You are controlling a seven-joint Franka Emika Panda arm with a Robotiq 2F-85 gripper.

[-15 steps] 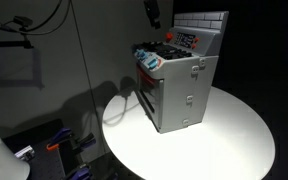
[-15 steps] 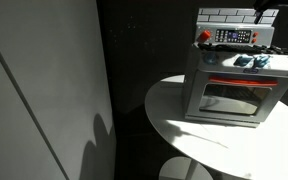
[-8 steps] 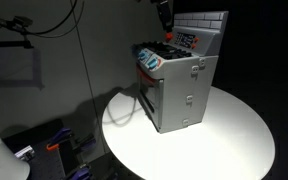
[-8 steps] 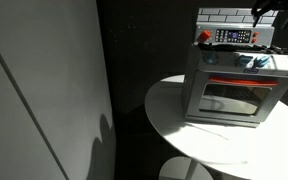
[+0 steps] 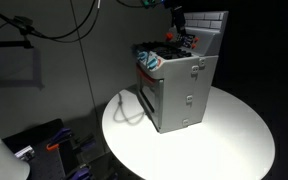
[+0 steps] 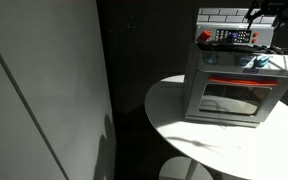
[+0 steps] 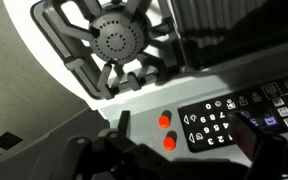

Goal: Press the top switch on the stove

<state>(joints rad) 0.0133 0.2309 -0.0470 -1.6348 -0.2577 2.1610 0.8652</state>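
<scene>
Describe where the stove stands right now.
In both exterior views the stove stands on the round white table, with the gripper close above its controls.

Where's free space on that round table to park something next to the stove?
Bare tabletop wraps the toy stove: widest beside its side wall, also between its oven door and the table rim. Crowded: the cooktop, with toy items and the pincer above.
</scene>
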